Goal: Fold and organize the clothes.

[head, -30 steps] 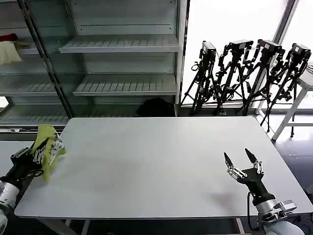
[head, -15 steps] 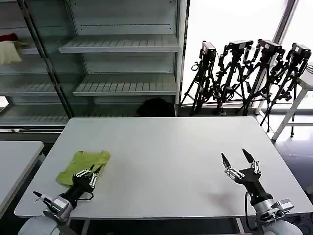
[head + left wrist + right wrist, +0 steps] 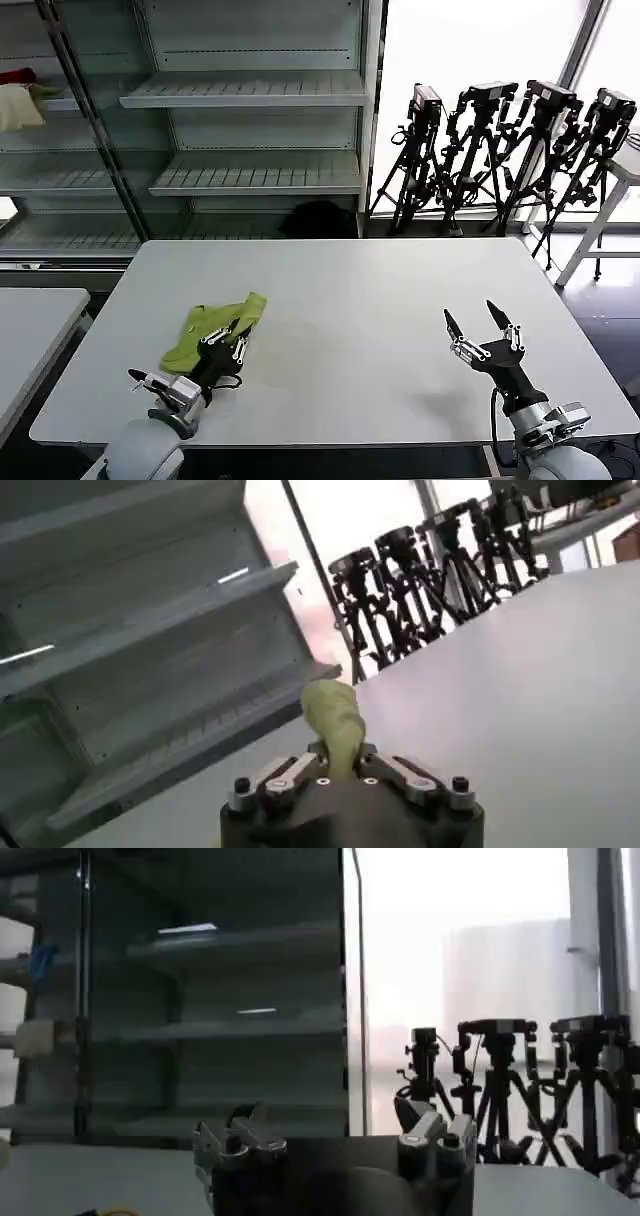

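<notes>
T-shirt (image 3: 212, 328), lime yellow-green and bunched into a crumpled heap, lies on the near left part of the white table (image 3: 340, 300), and the left gripper (image 3: 224, 343) is clamped on its near right edge. From the left wrist you can see a tongue of the cloth poking up from between the closed fingers (image 3: 405, 777), so the hold looks firm but takes in only a small pinch of fabric. Over on the near right, the right gripper (image 3: 479, 329) hovers well above the table with its two fingers spread wide, holding nothing and well apart from the shirt.

To my eye the step in hand is bringing the garment toward the middle of the table so it can be laid out flat. Done well, that means dragging low and slowly, so the cloth slides instead of rolling into a tighter wad, and setting it down where both arms can reach. The free gripper would then want a corner or hem opposite the pinched edge, so the two can pull the shirt taut. I cannot tell from this heap which side carries the print.

Farther back stand grey shelves (image 3: 245, 95), with a cream and red bundle (image 3: 17, 100) on a far left shelf, and a row of black tripods (image 3: 510, 150) by the window at the far right.
</notes>
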Motion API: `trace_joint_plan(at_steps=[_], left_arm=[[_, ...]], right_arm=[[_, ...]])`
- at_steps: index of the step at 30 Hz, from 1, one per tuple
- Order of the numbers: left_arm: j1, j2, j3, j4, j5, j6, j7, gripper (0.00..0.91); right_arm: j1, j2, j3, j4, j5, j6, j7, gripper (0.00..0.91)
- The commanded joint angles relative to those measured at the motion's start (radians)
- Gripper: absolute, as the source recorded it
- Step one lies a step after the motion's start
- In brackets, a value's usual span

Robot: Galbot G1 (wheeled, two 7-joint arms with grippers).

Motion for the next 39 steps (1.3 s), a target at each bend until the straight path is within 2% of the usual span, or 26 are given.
trace_joint_plan(at_steps=[1, 2, 5, 6, 10, 11, 15, 16, 17, 21, 25, 31, 32, 33, 34, 35, 36, 37, 39], left_arm=[[-0.235, -0.021, 0.227, -0.12, -0.052, 0.167, -0.281, 0.907], [-0.218, -0.014, 0.202, -0.161, -0.048, 0.166, -0.284, 0.907], [-0.175, 0.014, 0.133, -0.252, -0.047, 0.166, -0.277, 0.907], [-0.162, 0.024, 0.118, -0.296, -0.056, 0.18, -0.278, 0.907], [-0.127, 0.058, 0.036, -0.353, -0.097, 0.207, -0.303, 0.907], [-0.086, 0.058, -0.027, -0.35, -0.093, 0.216, -0.305, 0.907], [0.07, 0.018, -0.163, -0.326, 0.006, 0.23, -0.269, 0.907], [0.105, 0.007, -0.192, -0.322, 0.026, 0.223, -0.254, 0.907], [0.161, -0.017, -0.239, -0.318, 0.036, 0.169, -0.226, 0.907], [0.322, -0.071, -0.336, -0.314, 0.077, 0.07, -0.107, 0.907], [0.366, -0.116, -0.347, -0.311, 0.079, 0.06, -0.09, 0.907], [0.349, -0.154, -0.304, -0.281, 0.107, 0.057, -0.09, 0.907], [0.345, -0.156, -0.299, -0.278, 0.111, 0.056, -0.09, 0.907], [0.341, -0.158, -0.294, -0.277, 0.111, 0.057, -0.09, 0.907], [0.338, -0.158, -0.292, -0.276, 0.111, 0.056, -0.09, 0.907], [0.336, -0.159, -0.291, -0.274, 0.111, 0.057, -0.091, 0.907], [0.335, -0.159, -0.292, -0.272, 0.111, 0.058, -0.091, 0.907], [0.335, -0.158, -0.293, -0.27, 0.11, 0.058, -0.09, 0.907], [0.337, -0.157, -0.296, -0.262, 0.11, 0.057, -0.088, 0.907]], right_arm=[[0.046, 0.015, -0.068, 0.02, -0.026, -0.075, 0.034, 0.907], [0.076, 0.027, -0.098, 0.03, -0.034, -0.138, 0.059, 0.907], [0.145, 0.048, -0.163, 0.046, -0.038, -0.22, 0.093, 0.907], [0.169, 0.059, -0.179, 0.052, -0.035, -0.264, 0.095, 0.907], [0.28, 0.105, -0.255, 0.053, -0.028, -0.368, 0.094, 0.907], [0.332, 0.131, -0.307, 0.043, -0.023, -0.399, 0.099, 0.907], [0.455, 0.211, -0.457, -0.011, 0.009, -0.502, 0.133, 0.907], [0.509, 0.245, -0.534, -0.04, 0.023, -0.56, 0.146, 0.907], [0.54, 0.266, -0.586, -0.074, 0.049, -0.6, 0.147, 0.907], [0.605, 0.298, -0.709, -0.146, 0.111, -0.67, 0.17, 0.907], [0.62, 0.318, -0.727, -0.167, 0.159, -0.704, 0.188, 0.907], [0.621, 0.324, -0.726, -0.207, 0.149, -0.707, 0.206, 0.907], [0.62, 0.327, -0.725, -0.211, 0.146, -0.706, 0.206, 0.867], [0.62, 0.33, -0.723, -0.215, 0.141, -0.706, 0.206, 0.746], [0.619, 0.331, -0.721, -0.218, 0.139, -0.703, 0.206, 0.746], [0.616, 0.332, -0.717, -0.221, 0.139, -0.7, 0.207, 0.524], [0.61, 0.332, -0.714, -0.223, 0.136, -0.697, 0.205, 0.343], [0.604, 0.329, -0.712, -0.223, 0.133, -0.691, 0.201, 0.272], [0.593, 0.322, -0.708, -0.223, 0.124, -0.676, 0.193, 0.232]])
